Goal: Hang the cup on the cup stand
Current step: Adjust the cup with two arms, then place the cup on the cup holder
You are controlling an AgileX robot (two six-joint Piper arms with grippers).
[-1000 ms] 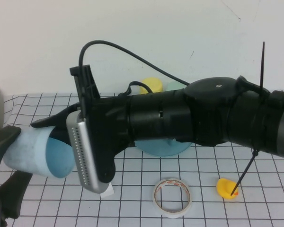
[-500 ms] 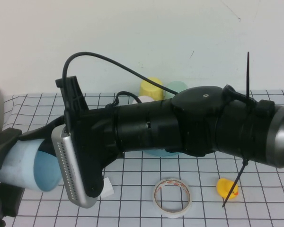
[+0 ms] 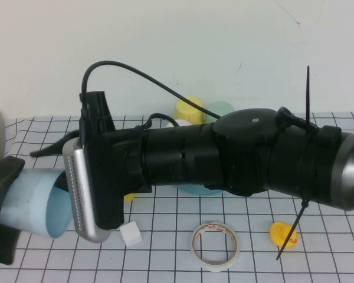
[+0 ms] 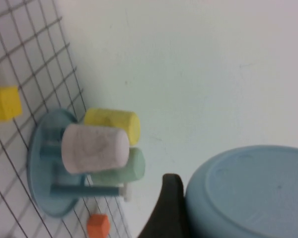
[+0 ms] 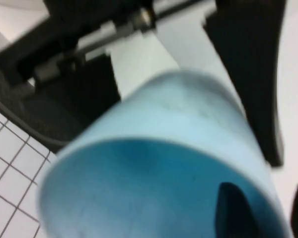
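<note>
High view: a cup handover, mid-air at the worktop's left.
Left gripper [image 3: 1, 219] clasps the sideways light blue cup [image 3: 38, 200]; right gripper [image 3: 59, 177], one finger inside its rim, half open; cup stand [image 3: 196, 188] waits behind.

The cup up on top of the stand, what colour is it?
Yellow; the left wrist view shows it best, beside a white speckled cup.
</note>
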